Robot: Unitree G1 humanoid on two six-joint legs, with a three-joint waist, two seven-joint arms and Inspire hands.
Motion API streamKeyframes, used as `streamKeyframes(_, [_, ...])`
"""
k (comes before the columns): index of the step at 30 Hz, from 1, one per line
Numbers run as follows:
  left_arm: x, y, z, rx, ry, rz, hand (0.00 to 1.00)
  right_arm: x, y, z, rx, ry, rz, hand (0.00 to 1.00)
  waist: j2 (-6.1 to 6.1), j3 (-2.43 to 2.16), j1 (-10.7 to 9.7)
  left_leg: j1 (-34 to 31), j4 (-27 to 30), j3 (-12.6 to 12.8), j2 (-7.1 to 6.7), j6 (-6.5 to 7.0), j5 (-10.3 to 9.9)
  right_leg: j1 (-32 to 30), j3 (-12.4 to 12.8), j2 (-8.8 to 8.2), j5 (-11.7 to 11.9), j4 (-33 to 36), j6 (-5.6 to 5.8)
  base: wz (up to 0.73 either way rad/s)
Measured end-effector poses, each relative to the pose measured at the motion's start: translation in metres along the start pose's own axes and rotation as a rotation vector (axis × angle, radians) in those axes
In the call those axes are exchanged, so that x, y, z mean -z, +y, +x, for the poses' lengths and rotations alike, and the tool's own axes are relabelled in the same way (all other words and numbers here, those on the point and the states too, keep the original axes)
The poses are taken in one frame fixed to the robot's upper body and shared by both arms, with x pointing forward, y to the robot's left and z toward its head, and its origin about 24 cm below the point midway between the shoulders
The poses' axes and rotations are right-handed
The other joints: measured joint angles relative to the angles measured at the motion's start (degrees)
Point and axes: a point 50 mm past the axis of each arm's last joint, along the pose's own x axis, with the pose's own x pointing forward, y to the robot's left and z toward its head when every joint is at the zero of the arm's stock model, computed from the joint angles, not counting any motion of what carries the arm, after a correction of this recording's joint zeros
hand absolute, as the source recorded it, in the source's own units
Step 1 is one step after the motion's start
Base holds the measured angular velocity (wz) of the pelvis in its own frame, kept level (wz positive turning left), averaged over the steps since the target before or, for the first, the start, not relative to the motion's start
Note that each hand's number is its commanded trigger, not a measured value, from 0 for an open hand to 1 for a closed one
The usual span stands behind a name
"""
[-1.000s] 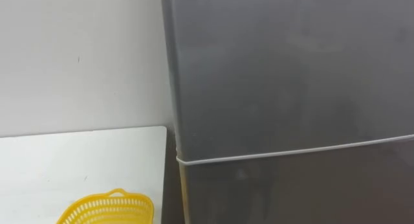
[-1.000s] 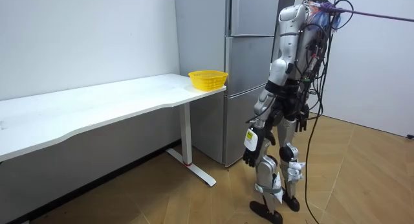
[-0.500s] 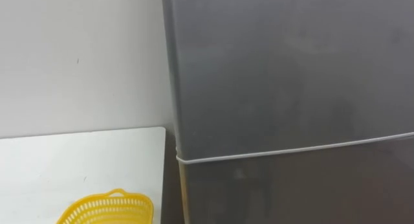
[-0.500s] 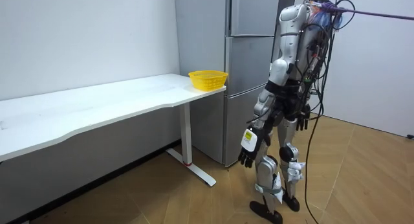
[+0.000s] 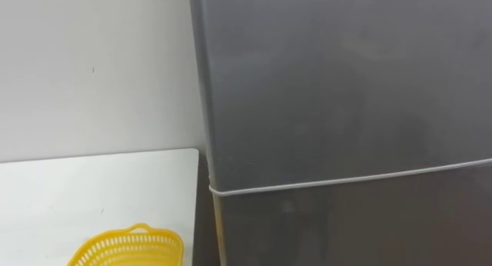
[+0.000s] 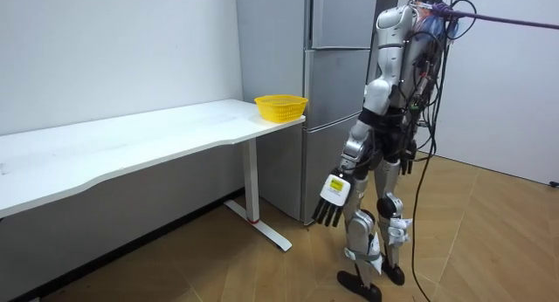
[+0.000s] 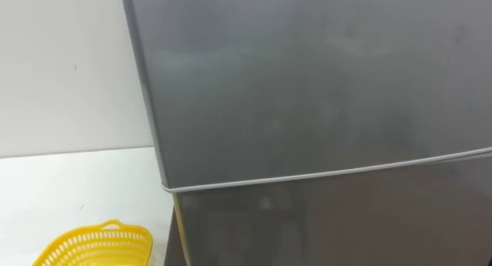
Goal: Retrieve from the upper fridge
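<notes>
Standing square to the tall grey fridge (image 5: 346, 89), the robot has every door shut, so whatever it is meant to fetch lies hidden behind the upper door and cannot be described yet. The door itself is what must be handled first. It looks like a stiff, smooth, rather slippery metal slab, and probably heavy on its seal, so expect a firm pull rather than a flick. No handle or grip recess shows on the face in the eye views. The best hold is likely the door's edge just above the pale seam (image 5: 346, 180) that crosses the fridge, though which side swings free cannot be told. The eye views bring that seam up close. They also show the yellow basket (image 5: 127, 249) on the white surface (image 5: 77, 189), just beside the fridge's left flank and handy for a drop-off. The room view gives what the eyes miss. The left hand (image 6: 334, 195) hangs low and away from the fridge front, fingers straight and spread, holding nothing. The right hand (image 6: 407, 168) sits at the hip on the side farther from the fridge, and its fingers cannot be made out. The room view also shows a further seam higher up the fridge, near the robot's shoulder.
</notes>
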Motion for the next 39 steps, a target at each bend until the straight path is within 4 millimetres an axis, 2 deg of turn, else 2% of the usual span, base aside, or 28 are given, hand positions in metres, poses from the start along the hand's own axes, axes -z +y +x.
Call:
streamKeyframes(4, [-0.016,0.005,0.0,-0.035,-0.052,-0.238,0.0,-0.005,-0.004,0.0,0.021,-0.034,0.028,0.0,0.15,-0.03,0.5,0.2,-0.2,0.3,-0.21,0.0,0.0,-0.1,0.0,-0.07,0.0,0.0,0.04,0.0])
streamKeyframes(8, [-0.04,0.013,-0.004,-0.107,-0.142,-0.515,0.0,-0.003,-0.009,0.0,0.062,-0.04,0.08,0.0,0.28,-0.04,1.5,0.1,-0.3,0.3,-0.36,0.0,0.0,-0.2,-0.1,-0.14,0.1,0.1,0.1,0.0])
streamKeyframes(9, [-0.048,0.016,-0.006,-0.127,-0.173,-0.565,0.0,-0.003,-0.009,0.0,0.064,-0.043,0.094,0.0,0.54,-0.19,1.6,0.2,-0.4,0.0,-0.38,0.0,0.0,-0.1,-0.2,-0.14,0.1,0.1,0.1,0.04])
streamKeyframes(11, [-0.061,0.02,-0.01,-0.163,-0.228,-0.619,0.0,-0.005,-0.011,-0.001,0.072,-0.065,0.096,0.0,0.49,-0.17,1.6,0.2,-0.4,-0.3,-0.41,0.0,0.0,0.0,-0.4,-0.12,0.1,0.1,0.11,0.04])
streamKeyframes(12, [-0.069,0.023,-0.013,-0.183,-0.267,-0.647,0.0,-0.008,-0.012,-0.001,0.084,-0.085,0.098,0.0,0.86,-0.35,1.5,0.2,-0.4,-0.8,-0.41,0.01,0.0,0.0,-0.3,-0.09,0.1,0.1,0.12,0.0])
streamKeyframes(19, [-0.124,0.039,-0.042,-0.224,-0.495,-0.924,0.0,-0.01,-0.016,-0.003,0.112,-0.136,0.168,0.0,0.63,-0.14,1.8,0.0,-0.4,-0.9,-0.45,0.01,0.0,-0.1,-0.3,-0.03,0.1,0.2,0.13,0.0])
streamKeyframes(21, [-0.141,0.049,-0.058,-0.24,-0.59,-1.019,0.0,-0.008,-0.015,-0.003,0.111,-0.147,0.174,0.0,0.72,-0.28,1.9,0.1,-0.5,-0.9,-0.49,0.01,0.0,-0.3,0.0,-0.03,0.1,0.2,0.14,-0.04])
streamKeyframes(23, [-0.154,0.056,-0.072,-0.238,-0.67,-1.08,0.0,-0.004,-0.012,-0.003,0.107,-0.141,0.174,0.0,0.95,-0.64,2.3,-0.1,-0.4,-0.9,-0.49,0.01,0.0,-0.8,0.0,-0.03,0.1,0.3,0.14,-0.04])
streamKeyframes(25, [-0.167,0.061,-0.088,-0.221,-0.756,-1.132,0.0,0.0,-0.01,-0.004,0.104,-0.134,0.176,0.0,0.81,-0.67,2.9,-0.1,-0.5,-0.9,-0.48,0.01,0.0,-0.8,0.1,-0.02,0.2,0.4,0.17,-0.03])
streamKeyframes(28, [-0.182,0.067,-0.112,-0.2,-0.879,-1.184,0.0,0.002,-0.007,-0.004,0.096,-0.134,0.174,0.0,0.94,-0.59,2.7,0.2,-0.7,-1.0,-0.42,0.01,0.0,-0.7,0.3,-0.04,0.2,1.0,0.21,0.0])
streamKeyframes(33, [-0.208,0.074,-0.171,-0.127,-1.184,-1.175,0.0,0.003,-0.005,-0.003,0.08,-0.127,0.161,0.0,0.91,-0.29,2.8,0.1,-0.5,-1.0,-0.42,0.04,0.0,-1.0,0.7,-0.09,0.2,1.0,0.18,0.0])
streamKeyframes(34, [-0.21,0.075,-0.177,-0.111,-1.211,-1.179,0.0,0.004,-0.005,-0.003,0.078,-0.125,0.162,0.0,0.96,-0.26,2.8,0.0,-0.4,-1.0,-0.42,0.05,0.0,-1.0,0.7,-0.09,0.2,1.0,0.15,0.0])
streamKeyframes(36, [-0.22,0.074,-0.198,-0.035,-1.318,-1.183,0.0,0.006,-0.004,-0.003,0.068,-0.115,0.162,0.0,1.28,-0.13,2.4,0.0,-0.4,-1.1,-0.39,0.12,0.0,-0.7,0.5,-0.09,0.3,1.0,0.15,0.02])
streamKeyframes(37, [-0.223,0.074,-0.203,-0.015,-1.34,-1.182,0.0,0.006,-0.003,-0.003,0.064,-0.113,0.162,0.0,1.37,-0.12,2.3,0.0,-0.4,-1.1,-0.37,0.13,0.0,-0.6,0.5,-0.1,0.3,1.0,0.15,0.05])
streamKeyframes(39, [-0.23,0.072,-0.222,0.065,-1.437,-1.163,0.0,0.003,-0.006,-0.003,0.052,-0.119,0.161,0.0,1.65,-0.13,1.1,-1.0,-0.2,-1.2,-0.05,0.31,-0.1,-1.1,0.3,-0.06,0.4,1.0,0.11,0.08])
